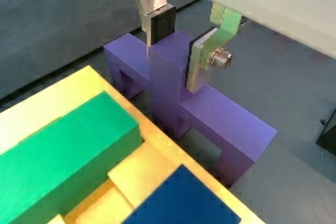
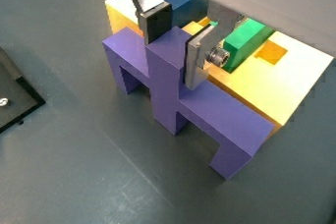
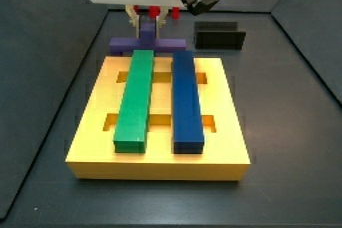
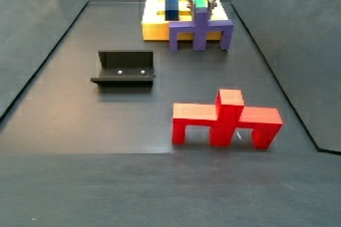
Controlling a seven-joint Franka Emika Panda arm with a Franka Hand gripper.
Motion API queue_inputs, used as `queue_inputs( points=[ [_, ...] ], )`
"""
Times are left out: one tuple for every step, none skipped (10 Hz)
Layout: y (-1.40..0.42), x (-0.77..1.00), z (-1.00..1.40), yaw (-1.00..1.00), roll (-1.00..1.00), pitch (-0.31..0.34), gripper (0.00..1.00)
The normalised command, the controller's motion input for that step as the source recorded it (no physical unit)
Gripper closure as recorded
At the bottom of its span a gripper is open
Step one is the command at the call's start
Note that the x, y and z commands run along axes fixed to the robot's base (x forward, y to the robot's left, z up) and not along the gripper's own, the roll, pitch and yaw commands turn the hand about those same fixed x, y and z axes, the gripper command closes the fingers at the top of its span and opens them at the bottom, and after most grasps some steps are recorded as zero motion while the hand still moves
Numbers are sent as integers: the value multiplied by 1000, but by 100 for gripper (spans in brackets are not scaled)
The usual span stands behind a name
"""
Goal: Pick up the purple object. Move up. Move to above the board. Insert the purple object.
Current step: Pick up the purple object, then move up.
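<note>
The purple object stands on the dark floor right against the far end of the yellow board. It also shows in the other views. It has legs and a raised middle stem. My gripper is low over it, with one silver finger on each side of that stem and both pads against it. In both side views the gripper hangs straight above the purple object.
The board carries a long green bar and a long blue bar side by side. The dark fixture stands on the floor beside the board. A red object stands farther off on the floor.
</note>
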Motion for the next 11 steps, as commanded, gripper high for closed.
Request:
queue_inputs(
  points=[
    [0,0,0,0,0,0,100],
    [0,0,0,0,0,0,100],
    [0,0,0,0,0,0,100],
    [0,0,0,0,0,0,100],
    [0,0,0,0,0,0,100],
    [0,0,0,0,0,0,100],
    [0,0,0,0,0,0,100],
    [0,0,0,0,0,0,100],
    [0,0,0,0,0,0,100],
    [0,0,833,0,0,0,100],
    [-73,-26,824,-50,-2,6,100]
  ],
)
